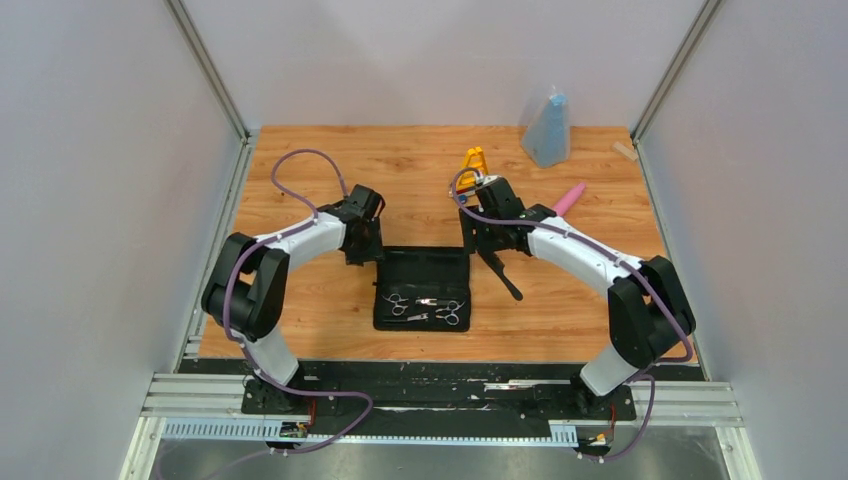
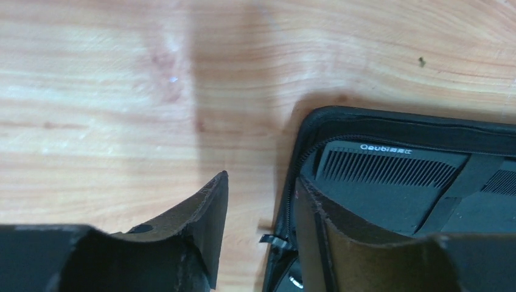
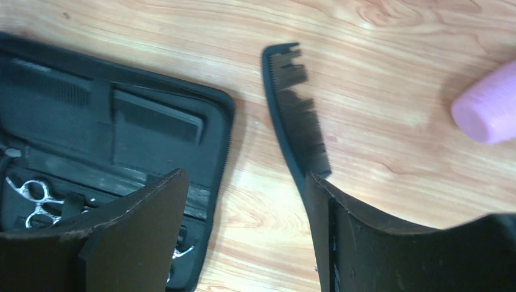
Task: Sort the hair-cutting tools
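An open black case [image 1: 423, 265] lies mid-table. Two silver scissors [image 1: 397, 303] [image 1: 450, 312] lie in its near half and show in the right wrist view [image 3: 33, 198]. A flat black comb [image 2: 389, 167] sits in a far pocket, with another toothed piece beside it [image 3: 155, 121]. A handled black comb [image 1: 500, 272] lies on the wood right of the case [image 3: 298, 115]. My left gripper [image 1: 362, 245] [image 2: 261, 180] is open and empty, straddling the case's far-left edge [image 2: 395, 121]. My right gripper [image 1: 487, 240] [image 3: 245, 176] is open and empty, between the case and the loose comb.
A pink wand [image 1: 569, 198] [image 3: 487, 112] lies behind my right arm. A yellow-orange toy [image 1: 473, 163] stands behind the right gripper. A blue bag [image 1: 548, 128] sits at the back right. Grey walls enclose the wooden table on three sides.
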`<state>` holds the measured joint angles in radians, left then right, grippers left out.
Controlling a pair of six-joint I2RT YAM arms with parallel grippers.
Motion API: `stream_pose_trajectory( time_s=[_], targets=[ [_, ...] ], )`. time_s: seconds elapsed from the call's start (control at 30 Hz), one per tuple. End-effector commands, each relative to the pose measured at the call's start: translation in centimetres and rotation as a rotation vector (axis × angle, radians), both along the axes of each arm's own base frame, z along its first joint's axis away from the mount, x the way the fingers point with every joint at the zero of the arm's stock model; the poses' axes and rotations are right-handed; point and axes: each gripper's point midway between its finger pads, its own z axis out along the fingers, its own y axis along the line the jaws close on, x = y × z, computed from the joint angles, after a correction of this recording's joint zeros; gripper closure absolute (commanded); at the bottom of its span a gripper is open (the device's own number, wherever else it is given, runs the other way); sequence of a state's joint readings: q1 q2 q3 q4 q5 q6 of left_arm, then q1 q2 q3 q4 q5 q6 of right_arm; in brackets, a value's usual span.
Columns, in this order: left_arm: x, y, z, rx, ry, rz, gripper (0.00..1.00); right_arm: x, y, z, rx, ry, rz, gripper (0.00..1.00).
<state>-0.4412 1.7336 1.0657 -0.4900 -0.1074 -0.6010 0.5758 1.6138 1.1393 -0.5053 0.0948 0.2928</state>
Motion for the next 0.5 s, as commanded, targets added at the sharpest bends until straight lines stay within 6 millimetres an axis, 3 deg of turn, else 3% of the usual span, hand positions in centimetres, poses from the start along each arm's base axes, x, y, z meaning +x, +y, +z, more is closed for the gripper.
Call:
stream_pose_trajectory(
  time_s=[0.0,0.23,0.3,0.47],
  targets=[
    [-0.5,2.2,3.7,0.038,-0.062,0.051,0.44,-1.3,-3.8,-0.9,-0.067,0.057,-0.120,0.28],
    [-0.9,4.6,11.2,0.009,-0.221,0.093,0.07,-2.1,-6.1,-3.6,-0.049,0.193,-0.158,0.28],
    [-1.3,6.0,13.3,0.010,-0.263,0.105,0.01,-1.5,-6.0,-3.9,-0.052,0.200,-0.157,0.28],
    [-2.8,10.1,17.7,0.034,-0.343,0.131,0.00,0.3,-4.7,-4.6,-0.056,0.214,-0.094,0.27]
  ],
)
